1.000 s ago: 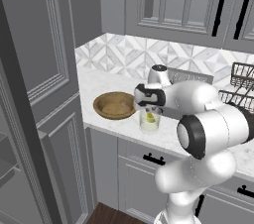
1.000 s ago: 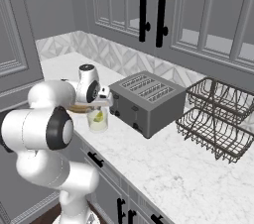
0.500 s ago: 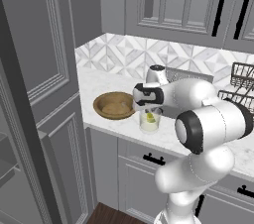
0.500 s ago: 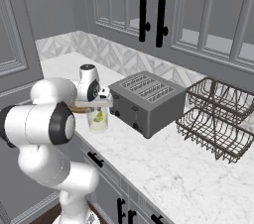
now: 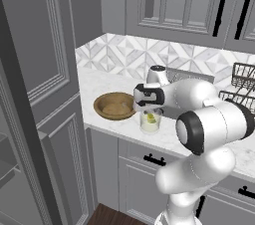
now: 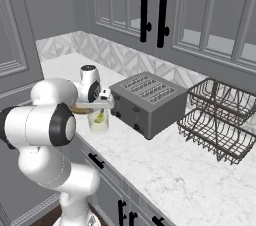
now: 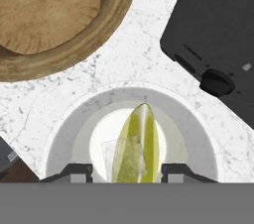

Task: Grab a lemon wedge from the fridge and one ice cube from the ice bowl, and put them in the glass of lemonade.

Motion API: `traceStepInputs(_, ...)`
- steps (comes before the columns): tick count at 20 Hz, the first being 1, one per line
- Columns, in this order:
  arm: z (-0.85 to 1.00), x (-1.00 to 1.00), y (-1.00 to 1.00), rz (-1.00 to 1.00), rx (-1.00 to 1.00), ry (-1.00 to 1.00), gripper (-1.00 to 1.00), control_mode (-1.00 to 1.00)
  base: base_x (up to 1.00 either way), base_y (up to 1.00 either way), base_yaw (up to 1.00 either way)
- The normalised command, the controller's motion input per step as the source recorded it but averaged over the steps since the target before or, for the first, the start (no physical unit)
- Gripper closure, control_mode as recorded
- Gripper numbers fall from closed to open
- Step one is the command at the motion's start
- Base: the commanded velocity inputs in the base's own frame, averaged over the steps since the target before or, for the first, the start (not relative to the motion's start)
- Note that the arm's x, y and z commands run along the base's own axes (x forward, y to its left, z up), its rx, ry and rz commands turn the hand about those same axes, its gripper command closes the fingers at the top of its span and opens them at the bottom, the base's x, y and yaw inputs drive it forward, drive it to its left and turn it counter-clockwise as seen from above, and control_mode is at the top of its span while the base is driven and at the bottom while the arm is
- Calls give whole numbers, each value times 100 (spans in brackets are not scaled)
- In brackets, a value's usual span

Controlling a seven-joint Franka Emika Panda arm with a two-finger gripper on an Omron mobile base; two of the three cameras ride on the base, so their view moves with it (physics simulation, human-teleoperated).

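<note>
end effector [image 7: 126,172]: directly over glass [image 7: 130,136], fingers spread, nothing pinched | wedge [image 7: 138,143]: inside glass, an ice cube against it | glass: on desk [image 7: 144,59] between bowl [image 7: 64,20] and toaster [image 7: 218,34]

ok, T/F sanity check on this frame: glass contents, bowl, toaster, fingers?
1. The short clear glass of pale lemonade holds a yellow-green lemon wedge. True.
2. The wide brown wooden bowl is tipped over. False: it sits upright on the white marble counter.
3. The dark grey toaster stands beside the glass. True.
4. The gripper fingers are clamped on the bowl rim. False: they stand apart over the glass, touching nothing.
5. The wedge lies on the counter. False: it is inside the glass.
</note>
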Motion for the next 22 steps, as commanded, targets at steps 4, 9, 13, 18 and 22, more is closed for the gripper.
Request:
traceStepInputs(4, 2, -6, 0, 0, 0, 0, -100, -100, 0, 0, 0)
traceStepInputs(9, 38, -19, 0, 0, 0, 0, -100, -100, 0, 0, 0)
traceStepInputs(13, 65, -61, 0, 0, 0, 0, -100, -100, 0, 0, 0)
traceStepInputs(18, 6, -98, -4, 0, 0, 0, -100, -100, 0, 0, 0)
traceStepInputs(22, 0, -98, -16, 0, 3, -5, -100, -100, 0, 0, 0)
